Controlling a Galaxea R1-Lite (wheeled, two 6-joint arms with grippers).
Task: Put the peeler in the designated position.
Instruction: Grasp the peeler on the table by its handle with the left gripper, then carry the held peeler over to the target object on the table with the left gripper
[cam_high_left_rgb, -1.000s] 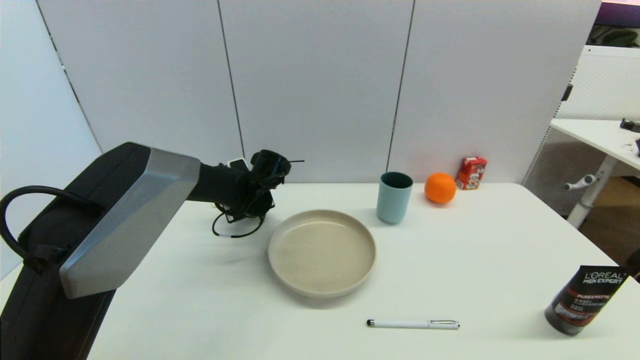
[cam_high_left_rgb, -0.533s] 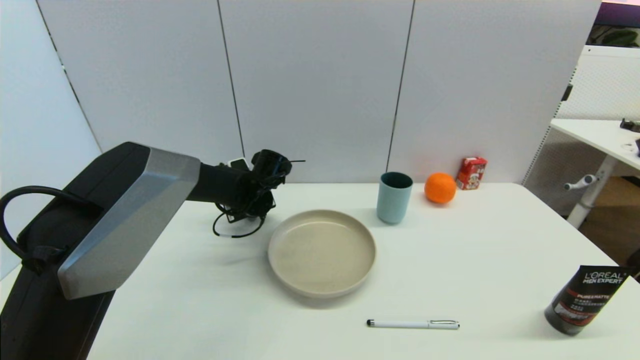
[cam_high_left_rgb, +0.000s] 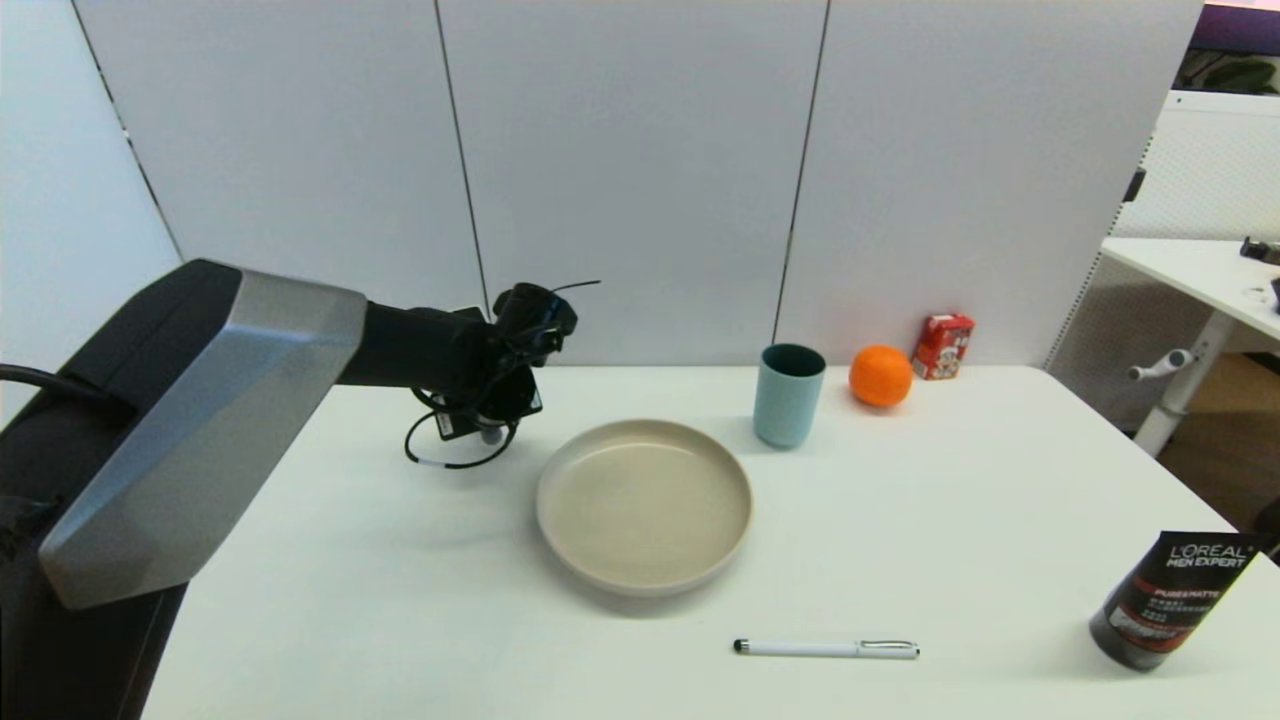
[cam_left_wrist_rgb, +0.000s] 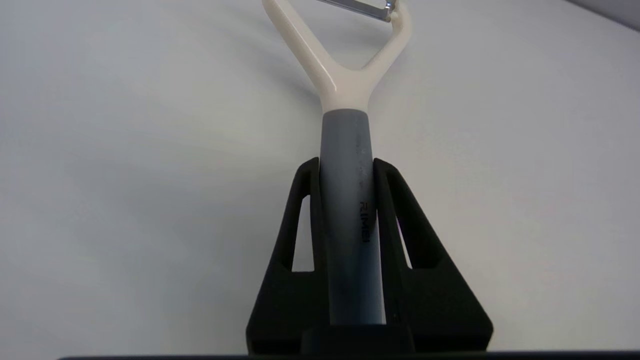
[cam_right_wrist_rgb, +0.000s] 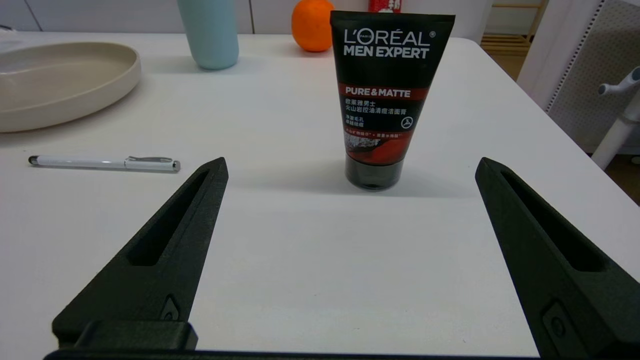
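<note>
Both left gripper (cam_left_wrist_rgb: 345, 165) fingers tight around peeler (cam_left_wrist_rgb: 345, 150) handle.

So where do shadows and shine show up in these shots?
Left wrist view: the peeler, clamped in the left hand, casts a soft shadow on the table, and its cream fork glints. Head view: a faint shadow edges the plate. Right wrist view: the tube shades the table beneath it; the right hand is open.

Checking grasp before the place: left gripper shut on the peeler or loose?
Shut on it. In the left wrist view the left gripper has both fingers pressed against the peeler grey handle, forked head sticking out past them.
</note>
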